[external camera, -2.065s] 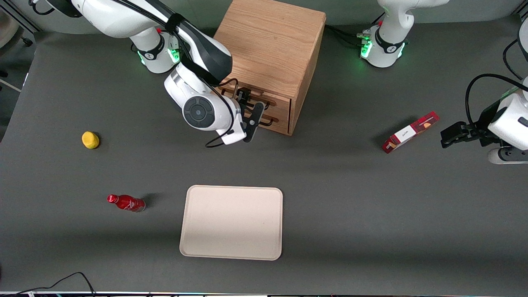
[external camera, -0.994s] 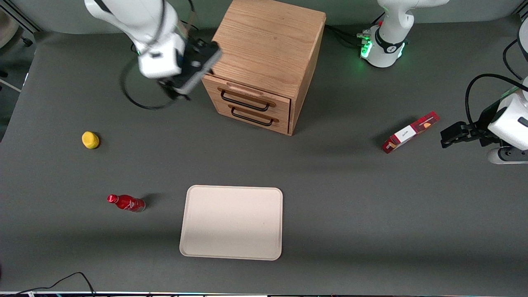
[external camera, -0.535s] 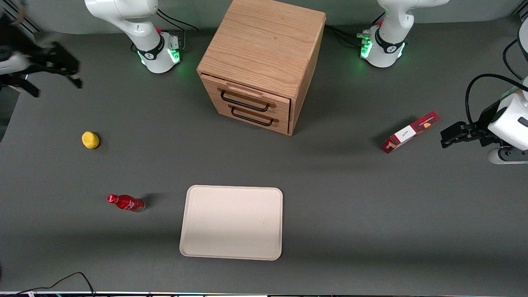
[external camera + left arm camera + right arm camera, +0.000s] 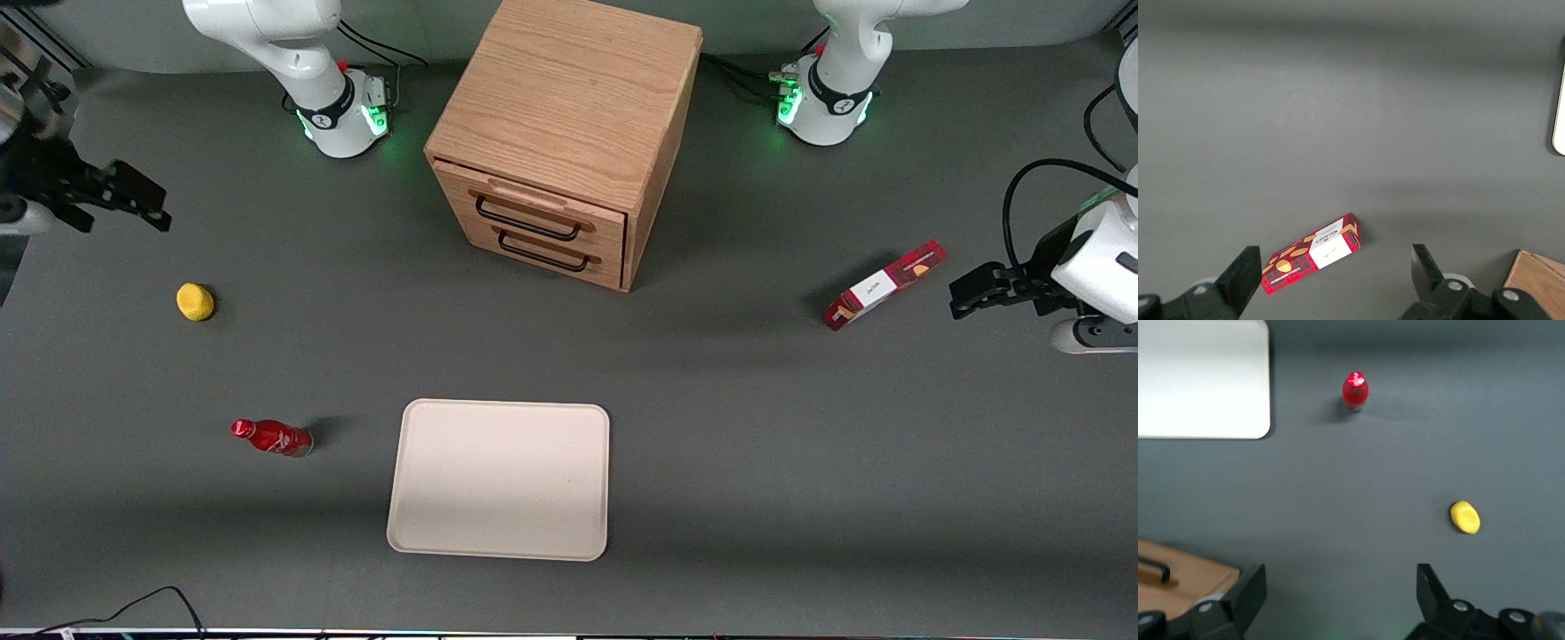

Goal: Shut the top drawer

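Note:
The top drawer [image 4: 594, 218] is the upper of two light oak fronts on the wooden cabinet [image 4: 569, 98]. Its front lies in line with the lower drawer front [image 4: 603, 265]. Its black wire handle [image 4: 526, 221] sits under a wooden lip. My gripper [image 4: 123, 218] hangs far from the cabinet, toward the working arm's end of the table, above bare mat. It is open and empty, and both fingers show spread wide in the right wrist view [image 4: 1340, 587]. A corner of the cabinet [image 4: 1188, 581] shows there too.
A yellow lemon [image 4: 195, 301] lies near my gripper, nearer the front camera. A red bottle [image 4: 271, 436] lies nearer still. A beige tray [image 4: 499, 478] sits in front of the cabinet. A red snack box [image 4: 883, 284] lies toward the parked arm's end.
My gripper left the drawer fronts, rose past the cabinet's corner and swung out to the working arm's end of the table. Both drawer fronts now show uncovered.

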`<state>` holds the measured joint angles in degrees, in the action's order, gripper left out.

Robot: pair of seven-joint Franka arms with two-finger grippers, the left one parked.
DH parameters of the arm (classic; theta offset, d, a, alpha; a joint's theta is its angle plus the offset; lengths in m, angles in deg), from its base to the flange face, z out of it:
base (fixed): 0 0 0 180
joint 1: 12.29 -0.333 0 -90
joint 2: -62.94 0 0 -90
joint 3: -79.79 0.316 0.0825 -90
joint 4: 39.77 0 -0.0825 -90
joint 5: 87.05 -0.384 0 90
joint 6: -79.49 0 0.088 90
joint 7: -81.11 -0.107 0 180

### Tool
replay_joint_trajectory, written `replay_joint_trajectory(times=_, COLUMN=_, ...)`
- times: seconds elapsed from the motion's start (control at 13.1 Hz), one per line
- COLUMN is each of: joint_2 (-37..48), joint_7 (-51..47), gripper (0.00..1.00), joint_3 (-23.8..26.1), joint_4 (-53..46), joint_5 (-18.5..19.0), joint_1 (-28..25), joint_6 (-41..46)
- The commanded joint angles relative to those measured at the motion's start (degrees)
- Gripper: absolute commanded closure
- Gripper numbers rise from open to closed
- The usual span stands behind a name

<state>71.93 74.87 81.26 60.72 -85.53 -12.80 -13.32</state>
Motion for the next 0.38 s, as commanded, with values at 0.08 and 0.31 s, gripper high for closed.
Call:
replay_joint_trajectory(times=0.08, joint_2=1.8, joint_7=-3.5, gripper=0.00, joint_3=-0.8, joint_4=2.7, joint_5=1.6, joint_1=-0.7, joint_6=-5.5)
replay_joint_trajectory(times=0.31, joint_2=-2.4, joint_7=-4.0, gripper=0.00, joint_3=-1.9, joint_4=-3.5, joint_5=1.4, joint_1=-0.7, joint_6=-1.4)
